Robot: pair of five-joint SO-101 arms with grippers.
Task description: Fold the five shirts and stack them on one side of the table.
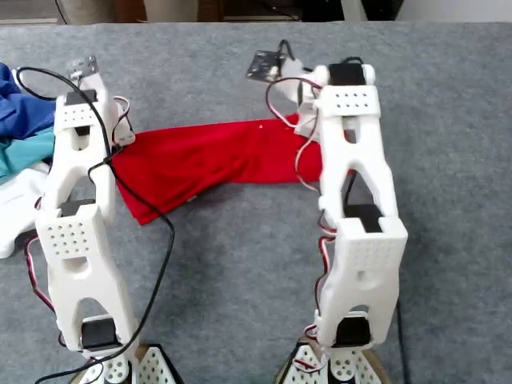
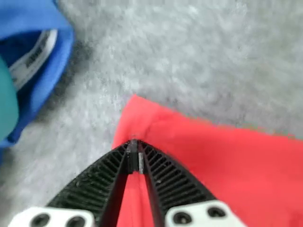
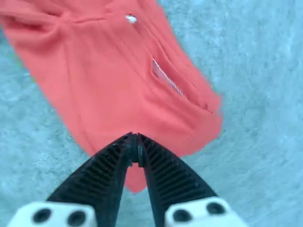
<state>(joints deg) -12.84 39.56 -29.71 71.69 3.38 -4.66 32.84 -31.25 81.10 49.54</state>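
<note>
Both arms are over the long red cloth shirt (image 1: 208, 164), stretched across the grey felt-like table (image 1: 448, 120) between them. The left gripper (image 2: 135, 153) has its jaws pinched tight on a puckered corner, and the right gripper (image 3: 135, 147) is shut above the opposite edge, holding nothing. I'd call this the fold of the red one, with the crumpled blue shirt (image 1: 20, 112), teal shirt (image 1: 24, 152) and white shirt (image 1: 20, 200) heaped at the left edge. Once both ends are held, they need carrying over together, cloth taut, so it doubles flat.
</note>
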